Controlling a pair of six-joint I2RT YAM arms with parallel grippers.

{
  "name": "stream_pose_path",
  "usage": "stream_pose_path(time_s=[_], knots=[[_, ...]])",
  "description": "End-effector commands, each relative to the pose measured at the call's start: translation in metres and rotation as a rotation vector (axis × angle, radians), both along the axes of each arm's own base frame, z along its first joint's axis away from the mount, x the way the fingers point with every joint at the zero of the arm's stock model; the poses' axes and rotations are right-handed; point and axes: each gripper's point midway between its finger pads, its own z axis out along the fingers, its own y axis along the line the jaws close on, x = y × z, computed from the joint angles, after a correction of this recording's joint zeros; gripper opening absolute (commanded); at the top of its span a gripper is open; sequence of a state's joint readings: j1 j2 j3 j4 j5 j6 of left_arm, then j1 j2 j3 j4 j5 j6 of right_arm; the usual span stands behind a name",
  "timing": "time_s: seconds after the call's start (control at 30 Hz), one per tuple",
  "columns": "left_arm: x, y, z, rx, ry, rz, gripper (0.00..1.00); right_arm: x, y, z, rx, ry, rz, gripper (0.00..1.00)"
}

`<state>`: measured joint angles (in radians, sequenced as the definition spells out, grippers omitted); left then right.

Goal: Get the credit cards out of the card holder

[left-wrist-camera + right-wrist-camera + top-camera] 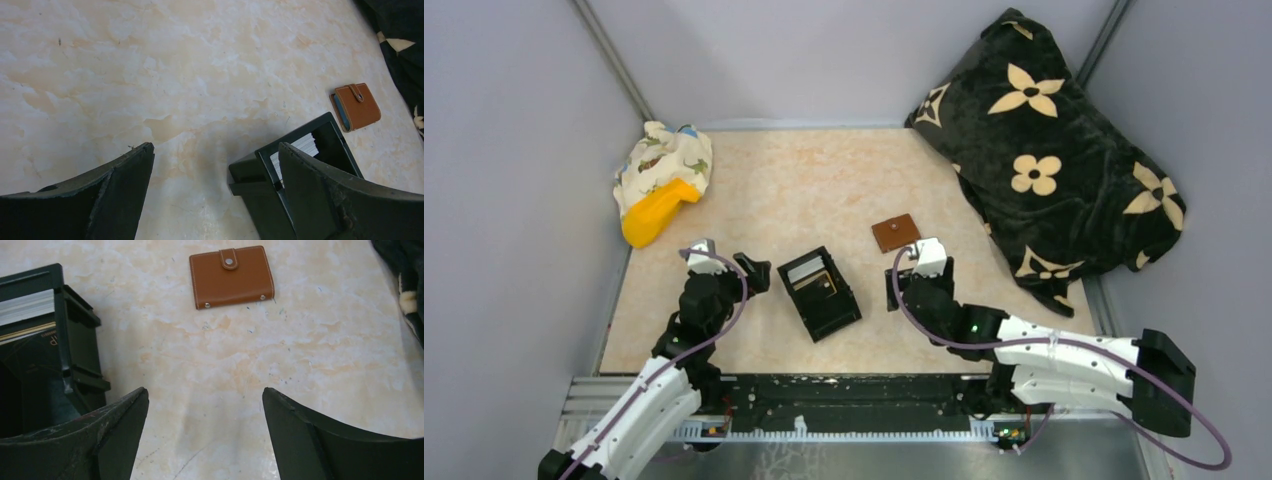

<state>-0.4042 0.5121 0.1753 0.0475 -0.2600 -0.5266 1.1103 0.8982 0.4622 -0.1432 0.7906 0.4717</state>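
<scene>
The card holder (896, 233) (231, 276) (355, 106) is a small reddish-brown leather wallet with a snap tab, lying folded shut and flat on the marbled table. No credit cards show; they are hidden inside it. My right gripper (916, 275) (205, 392) hovers open just short of the wallet, with nothing between its fingers. Left of the black box, my left gripper (759, 272) (215, 147) is open and empty, well away from the wallet.
A black open box (819, 292) (300, 175) (45, 335) holding white cards and a dark booklet sits between the two grippers. A black blanket with cream flowers (1044, 150) fills the back right. A patterned cloth with a yellow object (662, 182) lies at the back left.
</scene>
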Motion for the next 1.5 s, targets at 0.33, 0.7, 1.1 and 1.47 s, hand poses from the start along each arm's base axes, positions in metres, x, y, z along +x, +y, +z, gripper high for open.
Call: stream_pose_path(time_s=[0.33,0.7,1.1,1.47], knots=[[0.001,-0.005,-0.001,0.002,0.020,-0.023,0.99,0.020,0.075,0.056,0.113,-0.075,0.174,0.49],[-0.007,-0.018,-0.008,-0.056,0.056,-0.077,0.98,0.030,0.128,0.056,0.054,-0.052,0.308,0.38],[-0.003,-0.027,-0.014,-0.106,0.109,-0.083,0.98,0.050,0.168,0.042,0.015,-0.019,0.323,0.33],[0.006,-0.047,-0.008,-0.188,0.117,-0.134,0.97,0.049,0.142,0.028,0.042,0.014,0.272,0.03]])
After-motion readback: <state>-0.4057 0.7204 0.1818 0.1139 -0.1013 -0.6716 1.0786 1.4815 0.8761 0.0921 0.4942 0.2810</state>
